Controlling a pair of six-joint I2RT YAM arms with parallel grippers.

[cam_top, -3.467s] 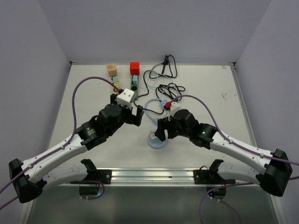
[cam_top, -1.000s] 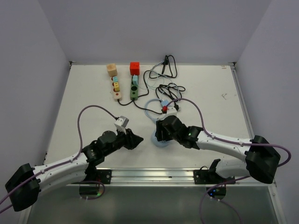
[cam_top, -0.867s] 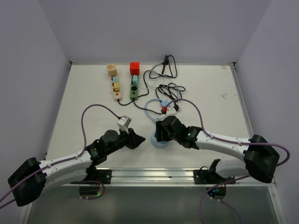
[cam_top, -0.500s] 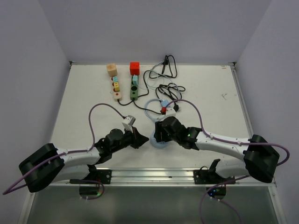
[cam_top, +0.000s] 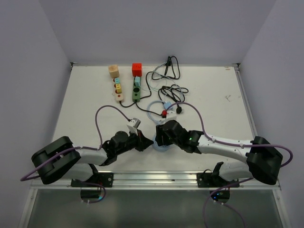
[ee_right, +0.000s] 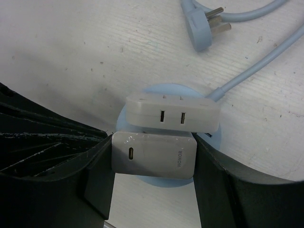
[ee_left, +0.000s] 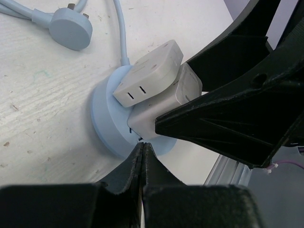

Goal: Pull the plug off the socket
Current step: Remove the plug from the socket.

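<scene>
Beige power strip (cam_top: 117, 89) beside green power strip (cam_top: 136, 95); tan cube (cam_top: 113, 71), red cube (cam_top: 137, 69) behind; black cable tangle (cam_top: 167, 63) right.

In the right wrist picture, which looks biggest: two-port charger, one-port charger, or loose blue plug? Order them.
Largest, about alike: two-port charger and one-port charger.
Smallest: loose blue plug, though it lies farther away.
</scene>
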